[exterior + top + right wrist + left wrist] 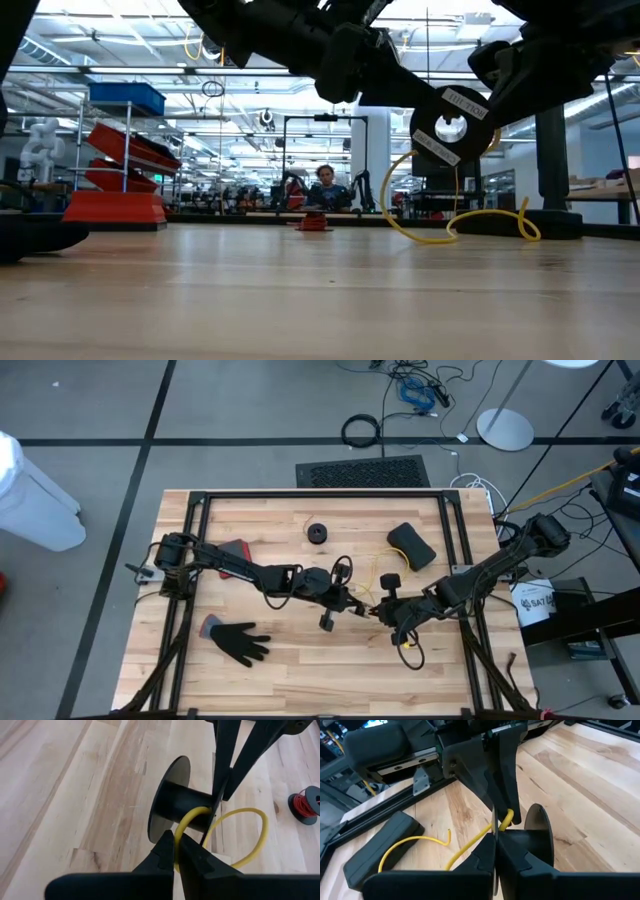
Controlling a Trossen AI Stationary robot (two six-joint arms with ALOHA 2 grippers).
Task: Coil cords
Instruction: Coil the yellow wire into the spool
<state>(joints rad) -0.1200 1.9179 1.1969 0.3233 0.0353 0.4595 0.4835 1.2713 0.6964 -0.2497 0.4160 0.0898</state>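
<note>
Both hands meet at the black spool mid-table, right of the black glove. Left hand is pinched tight on the spool's rim and right hand on the yellow cord at the spool. It looks thin, light and springy; I'd grip close to the hub.

table: pale wood planks, smooth, visible grain
yellow cord: smooth, plastic-looking sheath
spool: matt black plastic
glove: black cloth
</note>
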